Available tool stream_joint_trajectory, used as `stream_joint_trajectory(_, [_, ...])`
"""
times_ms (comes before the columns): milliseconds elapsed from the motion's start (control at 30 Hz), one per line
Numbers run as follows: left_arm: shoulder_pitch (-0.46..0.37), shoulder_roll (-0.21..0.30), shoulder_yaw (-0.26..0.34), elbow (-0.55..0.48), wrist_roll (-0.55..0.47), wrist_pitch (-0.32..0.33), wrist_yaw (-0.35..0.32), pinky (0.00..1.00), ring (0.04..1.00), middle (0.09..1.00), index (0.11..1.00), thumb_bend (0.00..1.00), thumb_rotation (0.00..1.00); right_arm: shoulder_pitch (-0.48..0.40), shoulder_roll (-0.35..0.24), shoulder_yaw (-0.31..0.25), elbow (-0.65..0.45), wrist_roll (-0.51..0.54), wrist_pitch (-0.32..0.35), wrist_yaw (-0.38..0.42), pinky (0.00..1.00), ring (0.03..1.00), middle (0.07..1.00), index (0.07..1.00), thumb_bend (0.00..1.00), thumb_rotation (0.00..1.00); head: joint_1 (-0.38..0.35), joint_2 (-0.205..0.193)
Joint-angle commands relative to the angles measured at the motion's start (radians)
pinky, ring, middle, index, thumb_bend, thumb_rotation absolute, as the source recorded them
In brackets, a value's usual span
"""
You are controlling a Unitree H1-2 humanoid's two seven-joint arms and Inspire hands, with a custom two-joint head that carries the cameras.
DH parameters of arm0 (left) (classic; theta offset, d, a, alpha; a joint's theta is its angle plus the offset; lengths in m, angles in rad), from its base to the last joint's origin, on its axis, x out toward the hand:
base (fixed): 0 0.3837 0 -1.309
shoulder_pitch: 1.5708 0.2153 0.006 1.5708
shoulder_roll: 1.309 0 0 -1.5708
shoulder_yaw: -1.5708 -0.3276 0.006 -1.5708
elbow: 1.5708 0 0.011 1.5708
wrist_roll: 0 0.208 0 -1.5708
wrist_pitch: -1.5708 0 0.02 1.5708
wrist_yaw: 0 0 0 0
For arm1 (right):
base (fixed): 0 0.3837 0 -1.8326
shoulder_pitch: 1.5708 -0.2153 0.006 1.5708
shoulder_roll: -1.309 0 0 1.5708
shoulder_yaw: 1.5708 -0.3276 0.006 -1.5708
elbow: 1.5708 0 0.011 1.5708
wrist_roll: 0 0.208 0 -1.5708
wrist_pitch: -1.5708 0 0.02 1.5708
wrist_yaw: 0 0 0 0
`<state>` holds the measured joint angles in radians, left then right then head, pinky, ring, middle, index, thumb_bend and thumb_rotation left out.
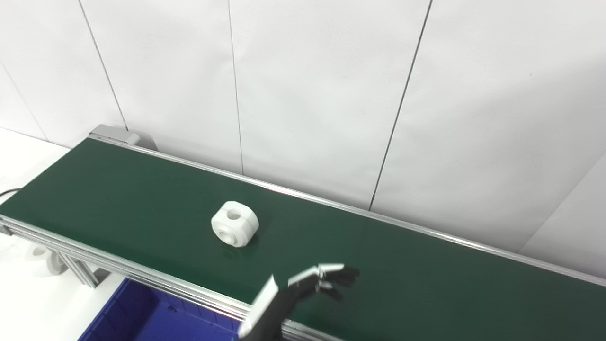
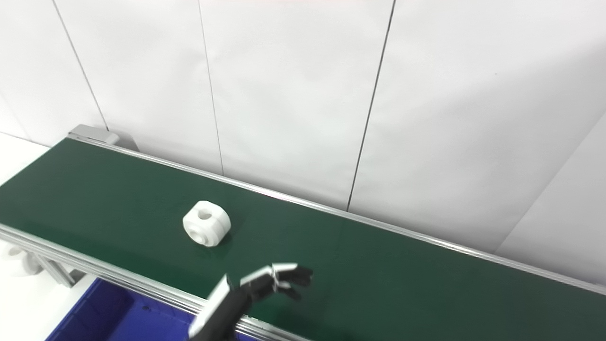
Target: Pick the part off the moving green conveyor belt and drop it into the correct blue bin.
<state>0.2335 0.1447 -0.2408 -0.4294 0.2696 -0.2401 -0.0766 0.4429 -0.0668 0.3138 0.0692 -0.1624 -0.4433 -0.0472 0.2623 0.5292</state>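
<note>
Watching from the side, this looks like the very start of the pick, nothing's been grabbed yet. The white part (image 1: 235, 223), a chunky ring-shaped block with a hole through the top and another in its front face, is sitting on the green conveyor belt (image 1: 426, 265), roughly mid-width and off toward the left half of what's visible.

Only one hand is in the shot, and its arm comes up from the bottom edge left of centre, so I'm calling it the left hand (image 1: 322, 280). It's hanging over the near side of the belt, fingers spread loose and pointing off to the right, holding nothing. It's a bit blurry, so I wouldn't swear to exactly how the fingers sit. The right hand isn't in either view at all.

The part is near the hand but clearly apart from it, up and to the left. The blue bin (image 1: 137, 315) sits below the belt's near rail at the bottom left, just a corner of it showing, and whether it's the correct one I can't say.

My guess for the next move: swing the hand over the part, come down with fingers either side, and close. Since the belt is supposed to be running, timing matters more than anything.
</note>
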Motion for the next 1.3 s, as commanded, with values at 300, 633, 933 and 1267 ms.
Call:
stream_joint_trajectory(300, [-0.279, 0.191, 0.11, -0.042, 0.205, 0.172, -0.166, 0.66, 0.802, 0.87, 0.883, 0.93, 0.34, -0.002, 0.03, 0.003, -0.03, -0.011, -0.022, 0.007, 1.0, 1.0, 0.993, 1.0, 0.81, 1.0, -0.014, 0.002])
stream_joint_trajectory(633, [-0.486, 0.354, 0.051, 0.102, 0.398, 0.12, -0.285, 0.68, 0.808, 0.855, 0.877, 1.0, 0.11, -0.006, 0.034, 0.006, -0.025, -0.004, -0.02, 0.016, 1.0, 1.0, 0.987, 1.0, 0.79, 1.0, -0.021, 0.002])
stream_joint_trajectory(933, [-0.626, 0.457, -0.054, 0.26, 0.556, 0.05, -0.389, 0.8, 0.834, 0.86, 0.877, 1.0, 0.12, -0.006, 0.044, 0.01, -0.026, -0.009, -0.014, 0.022, 1.0, 1.0, 0.992, 1.0, 0.8, 1.0, -0.032, 0.003])
stream_joint_trajectory(1267, [-0.652, 0.463, -0.11, 0.372, 0.695, 0.028, -0.389, 0.87, 0.884, 0.886, 0.871, 1.0, 0.17, -0.006, 0.051, 0.014, -0.029, -0.014, -0.01, 0.026, 1.0, 0.999, 0.977, 0.992, 0.81, 1.0, -0.039, 0.009])
